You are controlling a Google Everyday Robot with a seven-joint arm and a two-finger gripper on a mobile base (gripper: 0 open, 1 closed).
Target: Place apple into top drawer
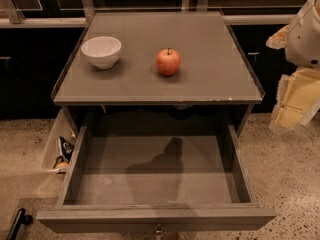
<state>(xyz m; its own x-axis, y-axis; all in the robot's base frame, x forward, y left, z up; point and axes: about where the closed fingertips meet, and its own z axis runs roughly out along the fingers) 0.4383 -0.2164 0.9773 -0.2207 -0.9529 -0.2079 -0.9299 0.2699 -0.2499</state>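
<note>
The apple (pixel 168 62) stands stem-up on the grey counter (pixel 215 81), near its middle and well apart from the white bowl (pixel 101 51) on the left. The top drawer (pixel 150 171) is pulled out below the counter's front edge, and its flat bottom is bare. The end effector (pixel 294 104) hangs at the right edge of the view, off the counter's side and well apart from the apple; whether it is spread or pressed together I cannot tell.

The step in hand looks to be the reach and grasp, with nothing yet placed. It would go best by coming in from the right and above, settling over the apple's widest part and clear of the stem. Both sides should close evenly, since a round fruit nudged from one side is likely to roll. The path should stay away from the bowl. Once the apple is lifted, it should be carried forward past the counter's front edge and lowered close to the drawer's bottom before release, so that it does not bounce or wander.

Counted: one apple; one bowl; one open drawer with one small knob (pixel 159 230); one end effector.
</note>
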